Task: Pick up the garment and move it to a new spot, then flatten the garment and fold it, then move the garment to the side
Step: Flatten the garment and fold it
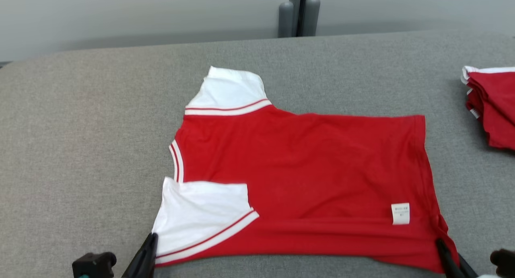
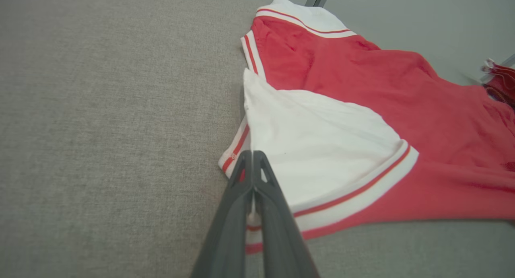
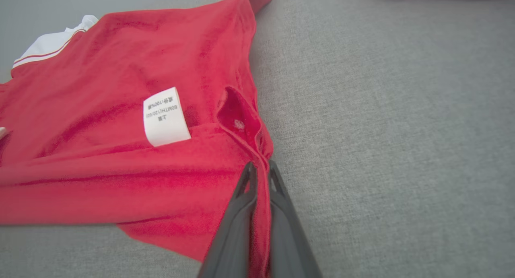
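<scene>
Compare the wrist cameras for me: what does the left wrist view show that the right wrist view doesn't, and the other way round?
Left wrist view, not the right: the left gripper shut on the near white sleeve at its edge, and a pile of red clothes far off. Right wrist view, not the left: the right gripper shut on the red hem corner, and the white care label. Both: the red body of the garment on the grey table.
</scene>
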